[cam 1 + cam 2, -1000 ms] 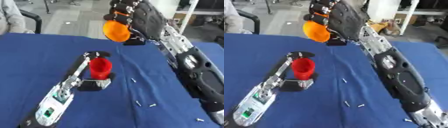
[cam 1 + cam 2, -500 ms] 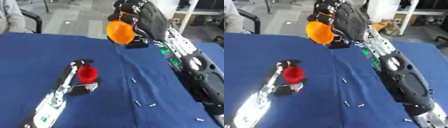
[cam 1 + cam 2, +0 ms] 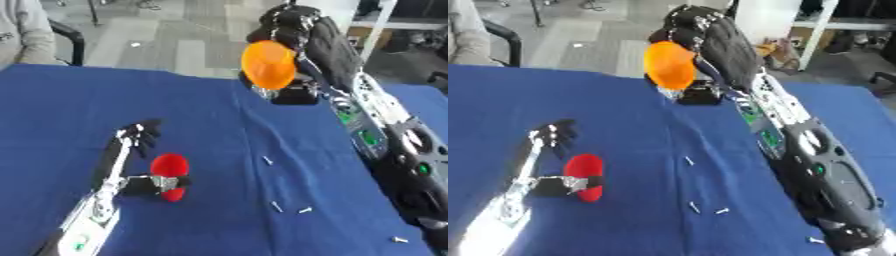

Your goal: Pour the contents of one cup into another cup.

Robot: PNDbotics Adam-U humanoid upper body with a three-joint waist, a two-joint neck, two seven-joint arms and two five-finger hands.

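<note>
Blue cloth covered the desk (image 3: pixel 201 115) from edge to edge, and beyond its far side lay a grey tiled floor with a dark chair arm at the upper left.

The robot's right arm came in from the right and reached up toward the far side of the desk. Its right hand (image 3: pixel 293 27) was curled round a smooth orange plastic cup (image 3: pixel 269 65), gripping it from behind and above. That cup was held in the air over the far part of the desk, tipped so that its open mouth faced the camera; what it held could not be seen.

The robot's left arm came up from the lower left corner. Its left hand (image 3: pixel 133 160) was closed on a small red plastic cup (image 3: pixel 169 169): the thumb was wrapped across the cup's near side, while the dark fingers (image 3: pixel 144 134) stretched up behind it. This red cup sat low over the cloth at the near left, tilted, well apart from the orange one; whether it touched the cloth could not be told.

Several small pale bits (image 3: pixel 275 206) lay scattered on the cloth to the right of the red cup, near the middle of the desk, with one more (image 3: pixel 399 239) close to the right arm at the lower right.
</note>
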